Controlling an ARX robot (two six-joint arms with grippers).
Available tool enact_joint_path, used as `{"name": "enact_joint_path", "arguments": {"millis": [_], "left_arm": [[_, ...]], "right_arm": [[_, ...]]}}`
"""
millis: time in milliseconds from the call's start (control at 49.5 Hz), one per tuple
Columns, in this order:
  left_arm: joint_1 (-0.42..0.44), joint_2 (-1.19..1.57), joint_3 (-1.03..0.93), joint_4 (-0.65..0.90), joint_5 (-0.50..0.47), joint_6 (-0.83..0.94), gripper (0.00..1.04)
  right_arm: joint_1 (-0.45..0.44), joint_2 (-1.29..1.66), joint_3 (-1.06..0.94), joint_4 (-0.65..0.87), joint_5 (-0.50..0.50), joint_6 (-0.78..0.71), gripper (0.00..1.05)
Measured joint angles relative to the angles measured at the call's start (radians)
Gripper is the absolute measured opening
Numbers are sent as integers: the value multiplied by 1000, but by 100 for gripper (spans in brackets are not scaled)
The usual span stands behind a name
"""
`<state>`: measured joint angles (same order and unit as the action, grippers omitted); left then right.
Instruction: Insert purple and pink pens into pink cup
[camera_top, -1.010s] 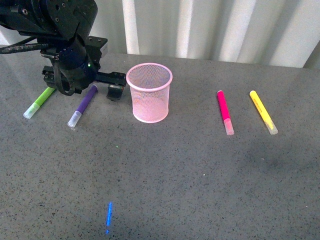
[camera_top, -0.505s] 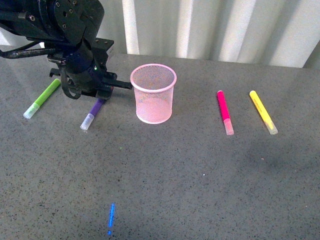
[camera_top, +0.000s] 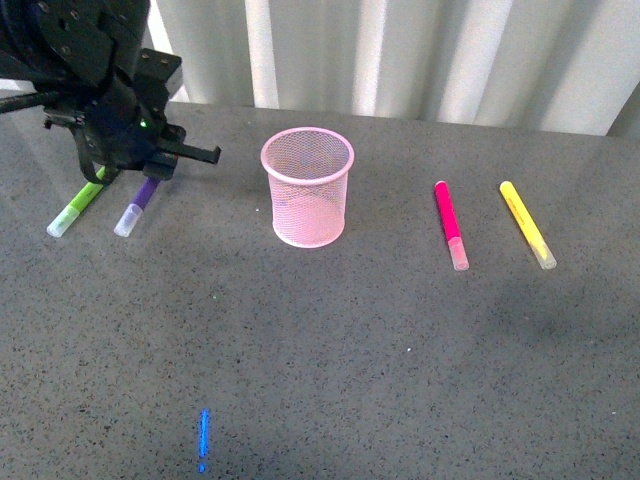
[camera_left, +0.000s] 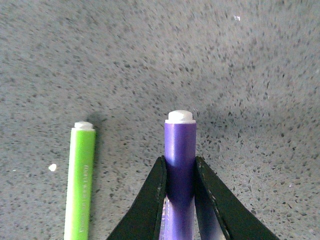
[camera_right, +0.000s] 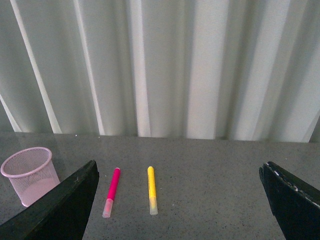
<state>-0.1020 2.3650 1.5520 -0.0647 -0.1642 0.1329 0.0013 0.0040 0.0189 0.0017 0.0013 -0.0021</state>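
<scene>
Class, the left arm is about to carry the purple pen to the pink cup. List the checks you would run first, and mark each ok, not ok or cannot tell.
1. Left claw shut on purple pen: ok, its fingers press both sides of the barrel.
2. Green marker free of the grip: ok, it lies beside the pen, apart.
3. Pen lifted off the table: cannot tell.
4. Pink cup upright, mouth open: ok.
5. Pink pen ready for its turn: ok, lying apart from the yellow marker; right claw open.
</scene>
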Motion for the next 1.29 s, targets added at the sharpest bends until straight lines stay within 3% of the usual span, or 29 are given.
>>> {"name": "enact_joint_path", "arguments": {"millis": [283,525,667,970,1293], "left_arm": [[-2,-209,-58,26,90,-124,13],[-79,-420,-274,467,107,-346,13],[-148,-444,-375,674,87,-378,13],[-248,-398,-468,957,47,-395,13],[-270,-247,-497,1136,-14,-437,12]], "right_arm": [[0,0,0,0,0,0,98],[0,0,0,0,0,0,98],[0,0,0,0,0,0,98],[0,0,0,0,0,0,98],[0,0,0,0,0,0,98]]}}
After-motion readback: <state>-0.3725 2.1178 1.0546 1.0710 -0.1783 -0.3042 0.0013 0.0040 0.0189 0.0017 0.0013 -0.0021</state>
